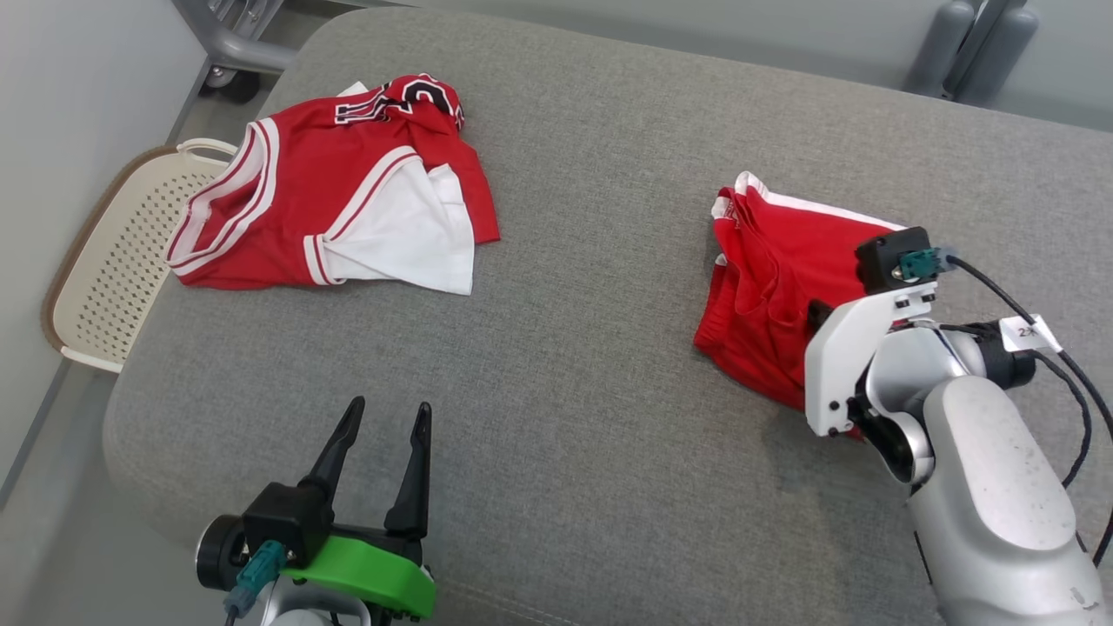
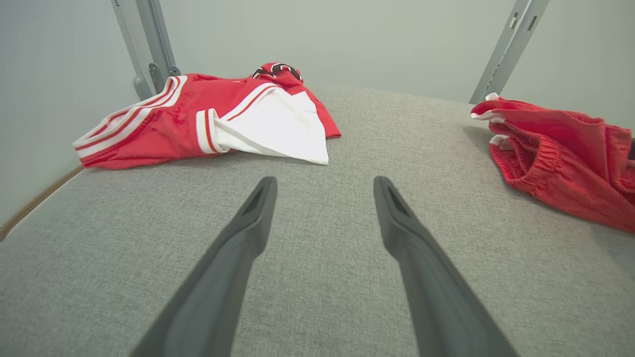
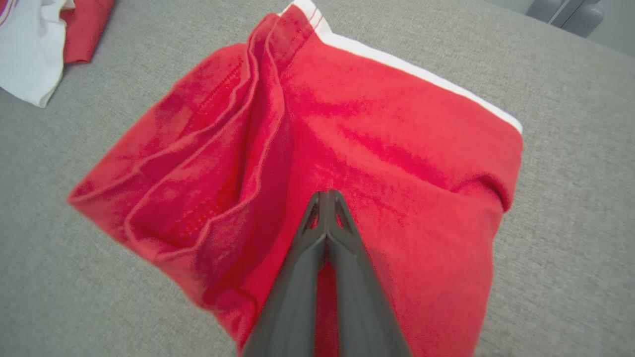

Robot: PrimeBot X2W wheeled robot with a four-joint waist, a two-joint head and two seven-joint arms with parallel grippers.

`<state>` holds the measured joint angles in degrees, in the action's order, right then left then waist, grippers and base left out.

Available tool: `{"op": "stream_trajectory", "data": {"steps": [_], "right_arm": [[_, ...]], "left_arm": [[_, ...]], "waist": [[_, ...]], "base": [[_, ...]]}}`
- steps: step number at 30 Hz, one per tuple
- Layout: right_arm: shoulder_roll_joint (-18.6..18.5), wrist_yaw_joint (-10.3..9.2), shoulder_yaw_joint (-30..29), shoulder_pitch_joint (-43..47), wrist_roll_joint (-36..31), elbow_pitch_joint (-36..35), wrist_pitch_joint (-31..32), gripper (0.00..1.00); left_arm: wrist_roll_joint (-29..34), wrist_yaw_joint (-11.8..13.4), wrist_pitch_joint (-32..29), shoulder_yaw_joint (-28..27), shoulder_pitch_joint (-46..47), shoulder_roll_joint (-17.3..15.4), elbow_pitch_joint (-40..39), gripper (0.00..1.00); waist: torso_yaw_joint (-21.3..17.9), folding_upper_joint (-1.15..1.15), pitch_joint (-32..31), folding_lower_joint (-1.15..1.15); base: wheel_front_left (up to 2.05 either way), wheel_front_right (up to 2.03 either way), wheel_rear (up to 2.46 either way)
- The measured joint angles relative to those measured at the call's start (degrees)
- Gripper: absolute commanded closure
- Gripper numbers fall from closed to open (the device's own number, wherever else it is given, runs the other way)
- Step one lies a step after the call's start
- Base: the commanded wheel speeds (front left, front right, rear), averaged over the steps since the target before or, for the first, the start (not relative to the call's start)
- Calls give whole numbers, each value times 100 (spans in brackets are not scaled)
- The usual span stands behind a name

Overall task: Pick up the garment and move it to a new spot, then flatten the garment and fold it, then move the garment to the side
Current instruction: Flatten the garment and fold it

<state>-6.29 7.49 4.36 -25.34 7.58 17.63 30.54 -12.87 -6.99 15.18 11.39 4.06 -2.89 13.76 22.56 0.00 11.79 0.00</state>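
The crumpled red shorts with white edge trim (image 1: pixel 765 278) lay bunched on the right side of the grey woven cushion (image 1: pixel 591 391), well apart from the red-and-white basketball jersey (image 1: pixel 348 200) at the far left. A cream perforated plastic basket (image 1: pixel 113 261) sat off the cushion's left edge.

The right gripper (image 3: pixel 327 194) was down on the shorts near the middle of the heap, its two dark fingers pressed together with the tips in the cloth. Whether a pinch of fabric was caught between them could not be told. The left gripper (image 1: pixel 390 405) hung over bare cushion at the near left, fingers wide apart and touching nothing.

The shorts looked light, soft and limp, so they would probably sag and unfold under their own weight once lifted. A pinch on a single loose layer could slide out or raise only that layer. The thick gathered waistband along the heap's left side, or the trimmed hem at the far edge, seemed the surer places to take hold.
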Motion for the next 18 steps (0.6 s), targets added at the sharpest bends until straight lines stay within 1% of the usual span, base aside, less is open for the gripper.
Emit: {"op": "stream_trajectory", "data": {"steps": [7,18], "right_arm": [[209,0,224,-141,-37,470,-164,100],[327,0,692,-459,-78,1051,-435,100]], "left_arm": [[-16,-5,0,62,-16,0,35,0],[-54,-5,0,69,-86,0,60,0]], "waist": [[177,0,-3,0],[320,0,-1,0]], "base": [[0,0,0],[0,0,0]]}}
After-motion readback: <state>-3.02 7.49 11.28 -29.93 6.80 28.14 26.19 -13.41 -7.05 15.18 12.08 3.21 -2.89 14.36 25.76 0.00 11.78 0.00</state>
